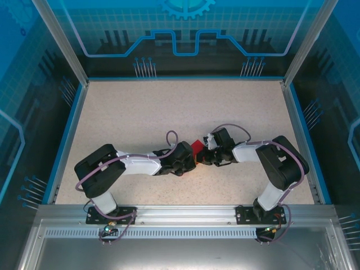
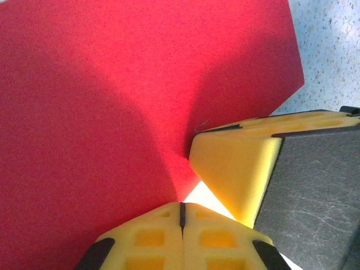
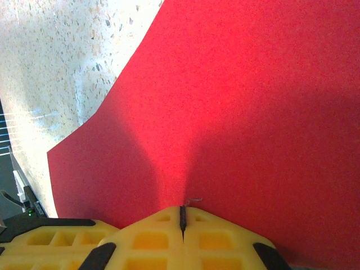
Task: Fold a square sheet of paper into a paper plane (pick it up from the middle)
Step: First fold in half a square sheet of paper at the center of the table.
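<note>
Here, the left claw (image 2: 181,212) is clenching its yellow fingers tight on the square sheet of paper (image 2: 112,112). The bright red sheet is puckering into the seam where the fingertips are meeting. From that pinch the paper is fanning out ahead of the claw and to its left, with a soft shadowed crease running up from the grip.

The right claw (image 3: 181,215) is likewise grasping the same sheet, its fingers pressed shut with no gap showing. The red paper is rising ahead of this claw and spreading to its right. The sheet's free edge is curving away ahead and to the left, over the speckled counter (image 3: 56,62).

In the left wrist view, the right claw's yellow finger with its dark backing is sitting just ahead and to the right of the left claw, close beside the left fingertips and touching the paper.

From above, the two claws are facing each other nose to nose over the near middle of the counter. A small patch of the red sheet is standing up between them, just beyond their tips.
</note>
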Robot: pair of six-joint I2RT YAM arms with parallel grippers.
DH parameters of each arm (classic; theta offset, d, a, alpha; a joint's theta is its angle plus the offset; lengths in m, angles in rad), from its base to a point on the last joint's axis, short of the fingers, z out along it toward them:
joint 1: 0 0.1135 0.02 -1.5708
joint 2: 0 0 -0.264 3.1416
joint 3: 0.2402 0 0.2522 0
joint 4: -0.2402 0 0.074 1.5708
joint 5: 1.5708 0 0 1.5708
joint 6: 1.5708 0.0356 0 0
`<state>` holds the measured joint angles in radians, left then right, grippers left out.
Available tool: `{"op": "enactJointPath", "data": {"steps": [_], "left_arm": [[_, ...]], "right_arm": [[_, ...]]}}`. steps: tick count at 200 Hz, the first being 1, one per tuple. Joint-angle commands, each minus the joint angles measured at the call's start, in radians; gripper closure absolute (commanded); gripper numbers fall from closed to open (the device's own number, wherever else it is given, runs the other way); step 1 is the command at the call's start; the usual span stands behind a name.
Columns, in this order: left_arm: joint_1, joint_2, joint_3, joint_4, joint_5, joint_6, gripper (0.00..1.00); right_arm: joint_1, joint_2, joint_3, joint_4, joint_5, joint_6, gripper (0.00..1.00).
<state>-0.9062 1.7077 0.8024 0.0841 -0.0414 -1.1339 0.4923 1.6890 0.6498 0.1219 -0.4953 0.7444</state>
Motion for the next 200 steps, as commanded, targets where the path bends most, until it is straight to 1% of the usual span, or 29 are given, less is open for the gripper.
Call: {"op": "enactJointPath", "data": {"steps": [1,41,73,95,149,200], "left_arm": [[-0.007,0.013,0.022,-0.022,-0.041,0.031,1.0],[-0.007,0.026,0.009,-0.028,-0.039,0.018,1.0],[-0.007,0.026,0.0,-0.027,-0.035,0.011,1.0],[-0.007,0.033,0.002,-0.03,-0.034,0.011,1.0],[-0.006,0.053,0.006,-0.041,-0.035,0.002,1.0],[-0.007,0.05,0.008,-0.076,-0.046,0.002,1.0]], "right_arm": [[0.009,-0.02,-0.01,0.003,-0.02,-0.003,1.0],[0.007,-0.04,-0.012,0.035,-0.049,0.003,1.0],[0.009,-0.019,-0.005,0.004,-0.055,-0.019,1.0],[0.009,-0.003,-0.004,-0.026,-0.049,-0.044,1.0],[0.006,0.047,-0.002,-0.029,-0.04,-0.053,1.0],[0.003,0.046,0.013,-0.052,-0.028,-0.062,1.0]]}}
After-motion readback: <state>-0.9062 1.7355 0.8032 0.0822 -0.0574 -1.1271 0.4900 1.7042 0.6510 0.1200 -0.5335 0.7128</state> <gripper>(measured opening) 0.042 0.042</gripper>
